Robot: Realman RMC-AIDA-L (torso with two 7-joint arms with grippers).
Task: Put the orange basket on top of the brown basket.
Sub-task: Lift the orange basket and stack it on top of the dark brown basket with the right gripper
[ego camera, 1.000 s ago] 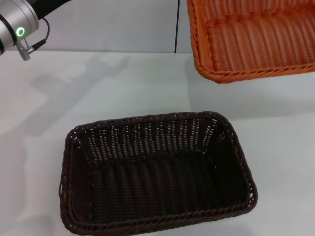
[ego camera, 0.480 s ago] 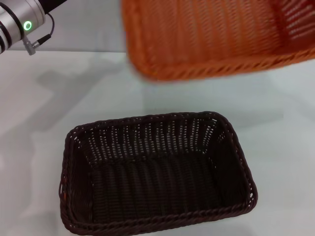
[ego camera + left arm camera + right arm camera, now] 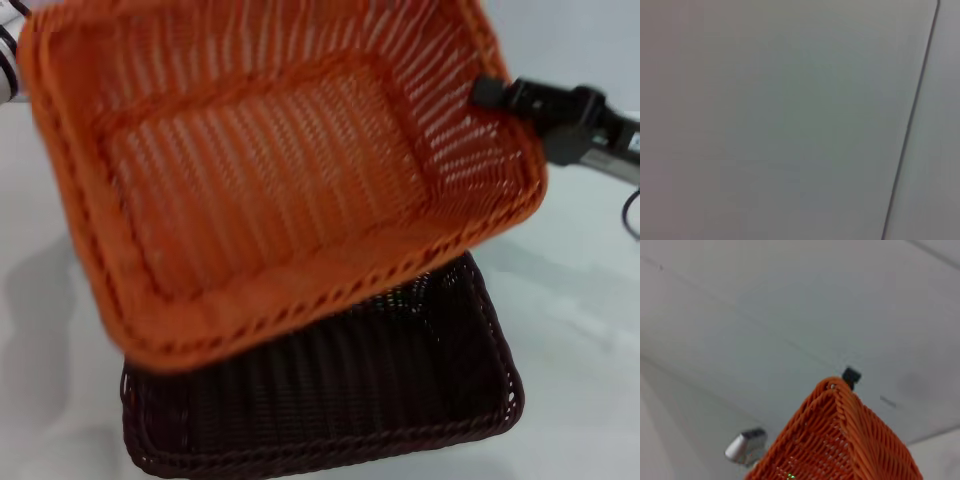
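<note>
1. The orange basket [image 3: 270,170] is hanging in the air, tilted, directly over the brown basket [image 3: 400,400], which is sitting flat near the front edge of the bench [image 3: 580,330].
2. The orange basket's long axis is running roughly parallel to the brown one's, but skewed and offset toward the bench's left side.
3. The right gripper [image 3: 492,95] is reaching in from the right edge and pinching the rim at the orange basket's right end; its jaws are closed on that rim.
4. The left gripper is sitting out of sight; only a bit of the left arm [image 3: 8,60] is showing at the back-left corner.
5. Judgement: lowering will require levelling and squaring first.
</note>
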